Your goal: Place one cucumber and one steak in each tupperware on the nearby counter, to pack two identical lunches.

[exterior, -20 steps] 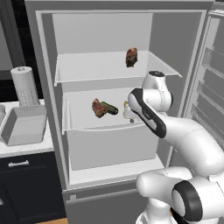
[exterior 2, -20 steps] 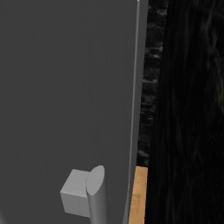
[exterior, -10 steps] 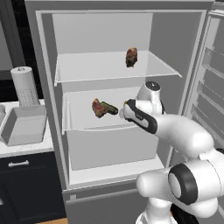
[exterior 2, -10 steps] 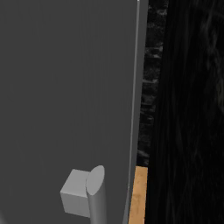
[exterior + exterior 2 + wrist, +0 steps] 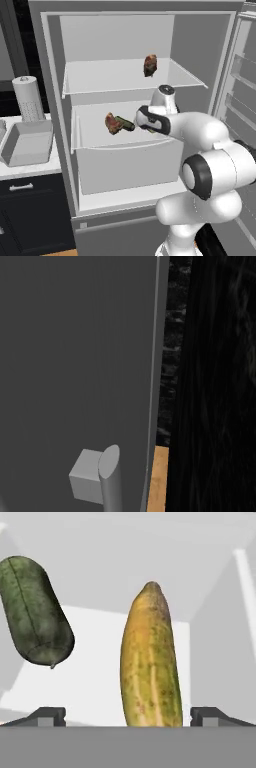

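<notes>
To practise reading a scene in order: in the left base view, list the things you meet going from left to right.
Paper towel roll → tupperware → lower-shelf steak → dark green cucumber → upper-shelf steak → fridge door shelves.

Even flat light, soft shadows, sharp render

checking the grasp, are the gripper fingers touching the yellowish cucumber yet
Apart. In the hand view the yellowish-green cucumber stands between the fingertips, with white shelf showing on both sides; the gripper is open around it.
</notes>
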{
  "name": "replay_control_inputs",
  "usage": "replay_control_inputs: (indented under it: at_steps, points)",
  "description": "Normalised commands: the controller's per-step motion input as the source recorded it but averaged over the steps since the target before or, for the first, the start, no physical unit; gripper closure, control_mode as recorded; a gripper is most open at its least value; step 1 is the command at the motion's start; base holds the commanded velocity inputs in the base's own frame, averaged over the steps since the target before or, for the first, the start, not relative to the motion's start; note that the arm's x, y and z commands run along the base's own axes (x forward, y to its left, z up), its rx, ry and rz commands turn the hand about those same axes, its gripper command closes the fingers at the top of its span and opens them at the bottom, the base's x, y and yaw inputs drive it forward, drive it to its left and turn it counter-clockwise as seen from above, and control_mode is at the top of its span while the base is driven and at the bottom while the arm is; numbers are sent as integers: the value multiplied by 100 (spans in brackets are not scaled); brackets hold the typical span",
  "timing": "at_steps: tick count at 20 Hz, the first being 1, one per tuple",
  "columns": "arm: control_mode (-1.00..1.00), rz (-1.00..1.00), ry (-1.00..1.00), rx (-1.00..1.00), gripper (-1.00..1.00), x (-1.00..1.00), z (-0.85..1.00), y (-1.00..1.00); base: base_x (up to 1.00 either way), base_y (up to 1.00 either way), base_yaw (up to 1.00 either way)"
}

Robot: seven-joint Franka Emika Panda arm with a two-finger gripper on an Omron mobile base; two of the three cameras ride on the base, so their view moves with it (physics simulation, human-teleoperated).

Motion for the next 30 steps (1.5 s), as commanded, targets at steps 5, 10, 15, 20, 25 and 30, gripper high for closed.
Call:
replay_control_inputs:
  at_steps: [5,10,15,20,25,30]
  points:
    - [-100,0,-6,-2,-100,26,-28,-2,0,0,0]
    - [-100,0,3,1,-100,64,23,-16,0,0,0]
    - [-100,0,3,0,-100,26,4,-12,0,0,0]
    - [-100,0,5,0,-100,0,-38,0,0,0,0]
    - [-100,0,1,0,-100,0,-35,0,0,0,0]
    - [-100,0,0,0,100,0,0,0,0,0,0]
